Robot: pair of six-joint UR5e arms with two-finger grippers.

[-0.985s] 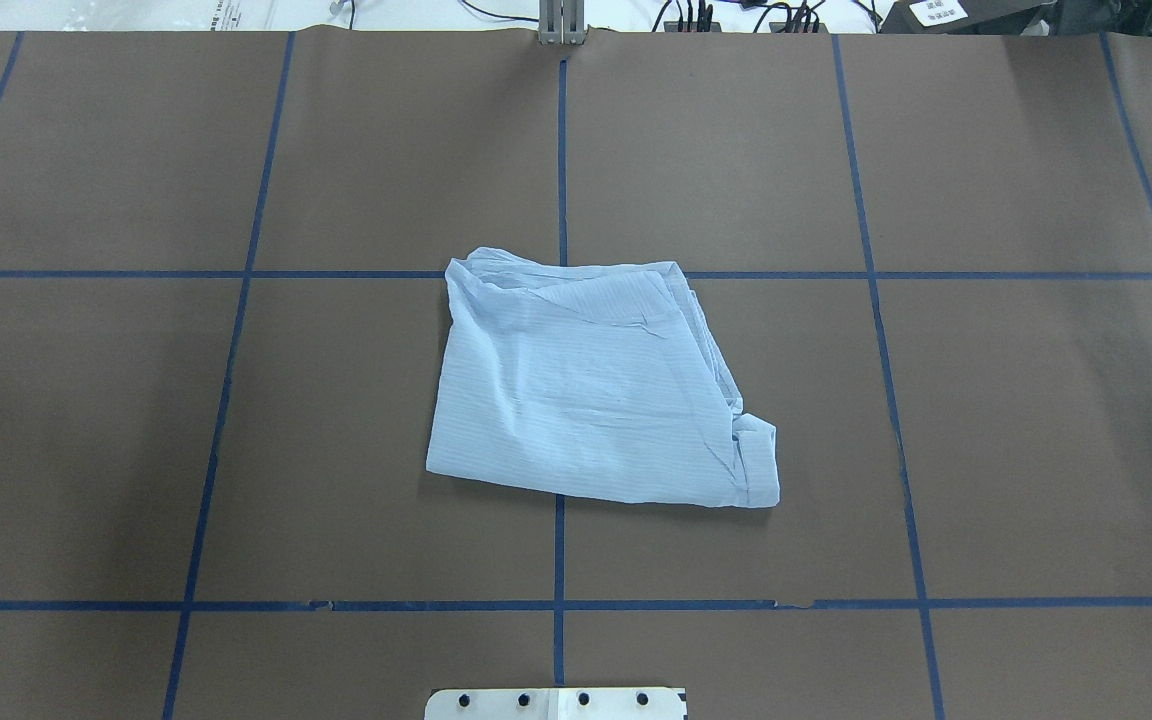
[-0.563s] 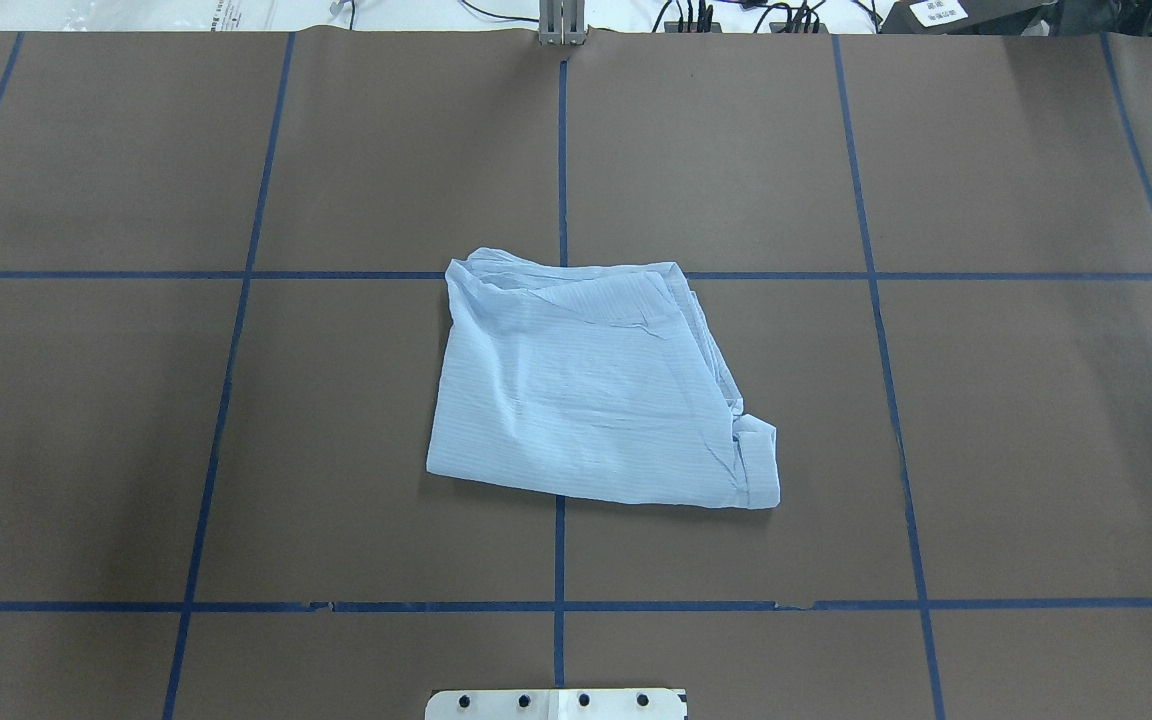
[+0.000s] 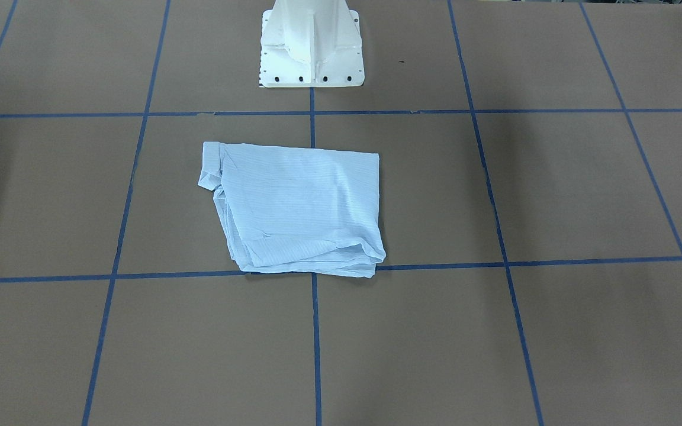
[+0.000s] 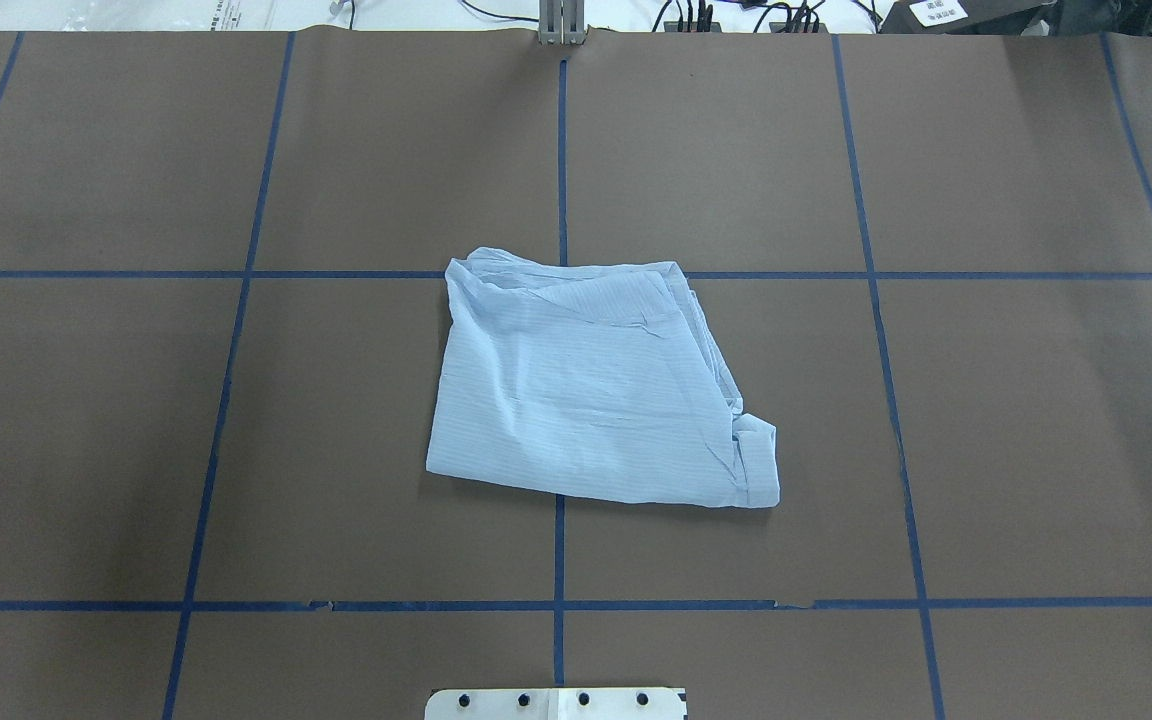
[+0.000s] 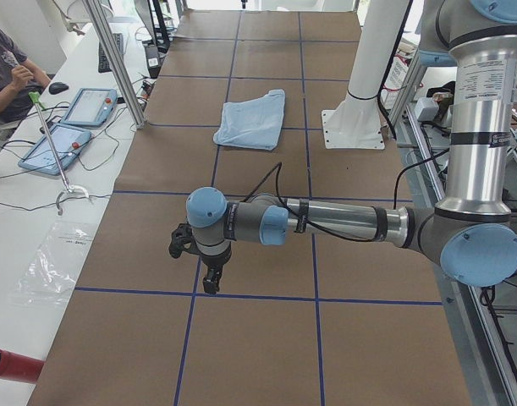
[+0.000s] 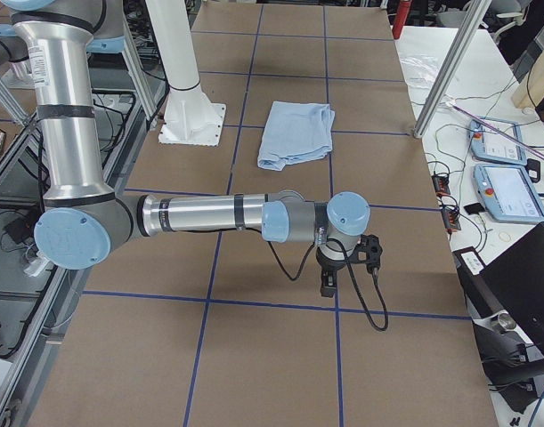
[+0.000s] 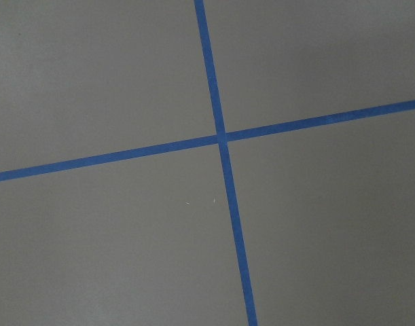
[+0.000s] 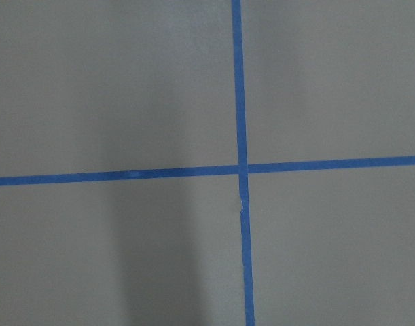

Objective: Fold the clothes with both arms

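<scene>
Overhead exterior, query: what is logged, largest first?

Reply: A table covered in brown paper is recorded, divided into squares by blue tape lines. No arm is seen from this view.

Query: Where are the arms found?

Reply: The left arm is seen only from the exterior left view, stretched out low over the table's end on the robot's left. The right arm is seen only from the exterior right view, stretched likewise over the opposite end. A white pedestal is noted between them at the table's robot-side edge.

Query: And the shirt?

Reply: The pale-blue shirt is recorded lying at the table's centre, folded into a rough rectangle, across the middle tape line and in front of the pedestal. Its far edge is laid along a cross line. A small folded flap is noted at its near corner on the robot's right. Both arms are well apart from it.

Query: State of the pincers?

Reply: The left gripper and the right gripper are pointed down over the paper. Nothing is seen held in either. How far either is parted cannot be told from these side views.

Query: Wrist cameras?

Reply: Only bare paper and a tape crossing are shown, on both.
</scene>
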